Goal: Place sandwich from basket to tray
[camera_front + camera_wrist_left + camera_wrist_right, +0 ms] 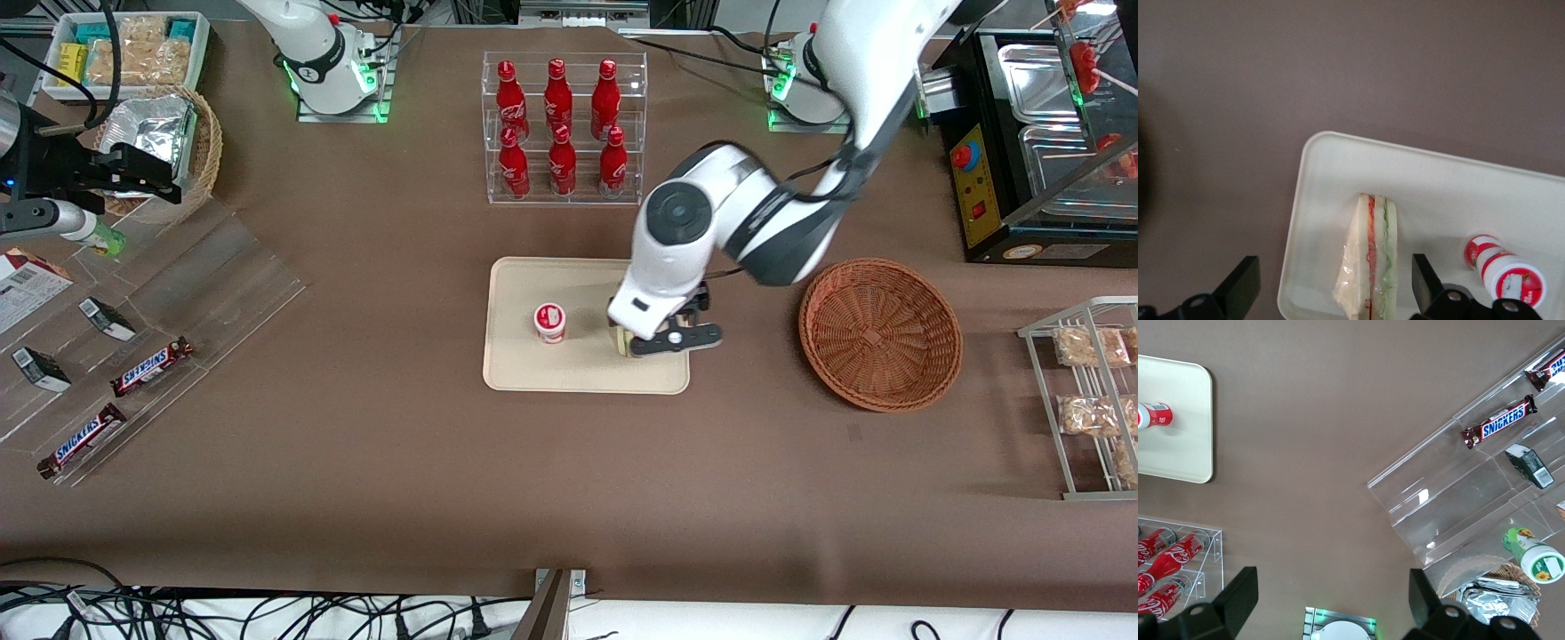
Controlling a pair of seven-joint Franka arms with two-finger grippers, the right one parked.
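Sandwich [1371,260]: lies on the tray [516,293], standing on its edge, bread and red-green filling layers facing up, close to the tray's corner nearest the basket.
Gripper [653,342]: high over the tray, fingers [1239,283] spread apart, one on each side of the sandwich, touching neither face; one finger hangs outside the tray's rim over the tablecloth.
Basket [880,333]: round brown wicker, nothing in it, on the table beside the tray toward the working arm's end, apart from it.
Cup [549,322]: one small red-and-white cup standing on the tray, near the sandwich but not touching; it is the closest obstacle to the gripper.
Bottle rack [564,129]: clear rack with six red bottles, farther from the front camera than the tray, well apart.
Snack shelf [160,293]: clear stepped stand toward the parked arm's end with two Snickers bars [151,366] and two small dark packets.
Other basket [200,142]: paler wicker with silver foil, toward the parked arm's end.
Wire rack [1089,400]: beige snack packets, at the working arm's end.
Black machine [1005,178]: with steel trays, at the working arm's end, farther from the camera than the brown basket.
Open room: bare brown cloth between the tray and the table's front edge, also between tray and snack shelf.
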